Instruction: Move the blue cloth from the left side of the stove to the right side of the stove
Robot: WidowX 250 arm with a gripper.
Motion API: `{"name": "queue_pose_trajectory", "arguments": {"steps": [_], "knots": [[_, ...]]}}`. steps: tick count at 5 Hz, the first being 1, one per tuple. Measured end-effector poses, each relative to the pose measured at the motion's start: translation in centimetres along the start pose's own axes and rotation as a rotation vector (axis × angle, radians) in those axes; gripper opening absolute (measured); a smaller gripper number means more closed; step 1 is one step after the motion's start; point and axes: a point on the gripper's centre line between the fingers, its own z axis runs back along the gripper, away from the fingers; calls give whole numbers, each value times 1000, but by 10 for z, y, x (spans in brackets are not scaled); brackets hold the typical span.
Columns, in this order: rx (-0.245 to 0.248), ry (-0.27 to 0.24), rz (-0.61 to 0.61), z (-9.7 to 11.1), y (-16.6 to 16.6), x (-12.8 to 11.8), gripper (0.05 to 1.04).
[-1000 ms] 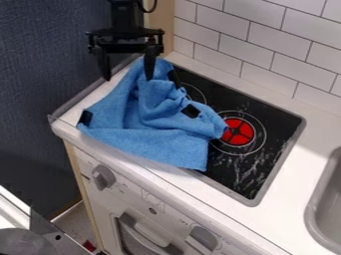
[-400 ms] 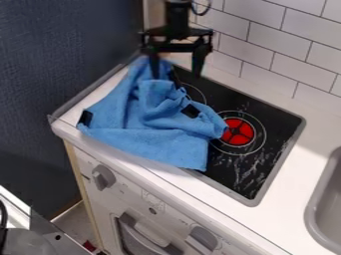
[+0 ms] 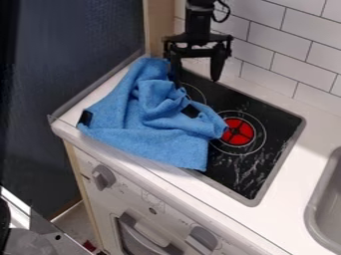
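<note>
Stretches in white across the work area, a counter [image 3: 285, 219] with a black stove [image 3: 276, 124] let into it and a grey sink [image 3: 325, 209] at the right edge. Backed by white tiles [image 3: 293, 50], with a pale wooden post [image 3: 158, 30] at the top and a dark blue wall [image 3: 67, 104] to the left. Below, drops to a white front [image 3: 166, 211] with grey knobs [image 3: 103, 177] and an oven door [image 3: 133, 236]. Lies crumpled over the left part of the stove and onto the counter, as a blue cloth [image 3: 156, 119] with black patches [image 3: 190, 111], reaching a red burner [image 3: 238, 132]. Comes in from the top edge, as a black arm [image 3: 198, 20], and hangs down over the stove's far left part with its gripper [image 3: 197, 75], fingers spread apart and pointing down, one close to the cloth's upper edge; cannot tell whether touching. Bears faint markings between the knobs, too small to read.
</note>
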Motion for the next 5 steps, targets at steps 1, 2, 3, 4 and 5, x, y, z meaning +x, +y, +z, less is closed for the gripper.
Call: {"name": "queue_pose_trajectory", "arguments": {"steps": [1, 2, 3, 4, 5], "knots": [[5, 26, 31, -8, 3, -6, 1001], [10, 67, 64, -25, 13, -16, 1001], [15, 88, 47, -32, 12, -12, 946], [26, 107, 60, -42, 15, -12, 652], [48, 85, 77, -45, 19, -11, 356]]}}
